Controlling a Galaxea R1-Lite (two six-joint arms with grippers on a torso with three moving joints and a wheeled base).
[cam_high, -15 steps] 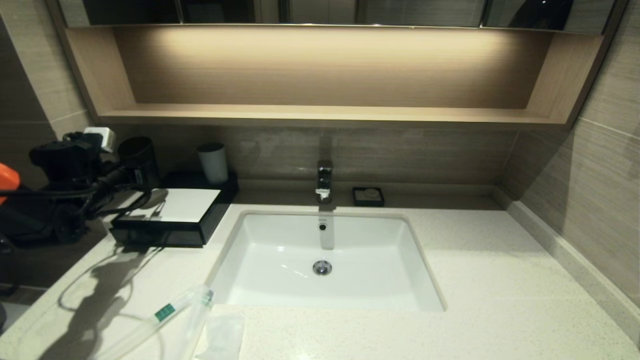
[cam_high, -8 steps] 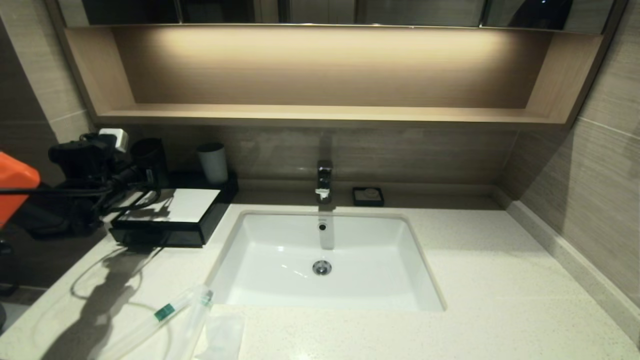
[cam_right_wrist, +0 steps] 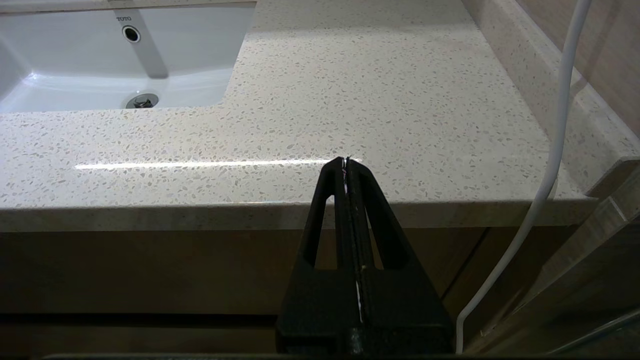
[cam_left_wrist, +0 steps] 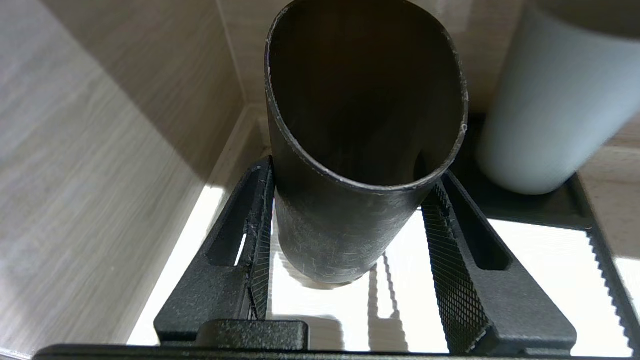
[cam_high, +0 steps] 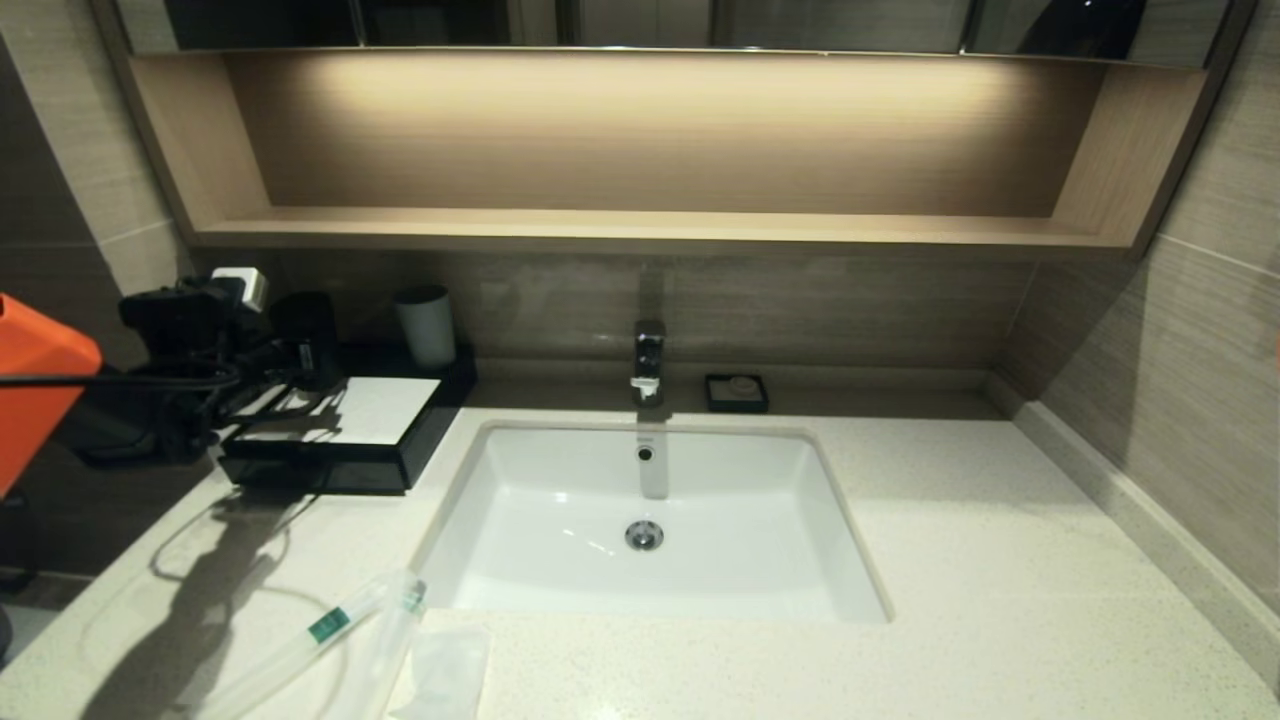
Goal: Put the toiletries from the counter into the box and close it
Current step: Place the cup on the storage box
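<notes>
Long clear-wrapped packets, one with a green label [cam_high: 330,625], lie on the counter [cam_high: 1000,600] at the near left, with a flat translucent sachet [cam_high: 445,670] beside them. The black box with a white top [cam_high: 375,410] stands at the back left, and no drawer shows pulled out. My left gripper [cam_high: 300,350] is shut on the dark grey cup [cam_high: 305,330] and holds it just above the box's white top. In the left wrist view the cup [cam_left_wrist: 350,125] sits between both fingers [cam_left_wrist: 252,235]. My right gripper [cam_right_wrist: 346,160] is shut and empty, low in front of the counter's front edge.
The pale grey cup [cam_high: 427,325] stands on the box's back part, right of the dark cup. A white sink [cam_high: 560,560] with a tap [cam_high: 648,360] fills the middle. A small black soap dish [cam_high: 737,392] is by the wall. A wooden shelf [cam_high: 640,228] hangs above.
My left gripper has moved to the right and slightly lower with the dark grey cup, over the box's white top. The packets, sachet and right arm have not moved.
</notes>
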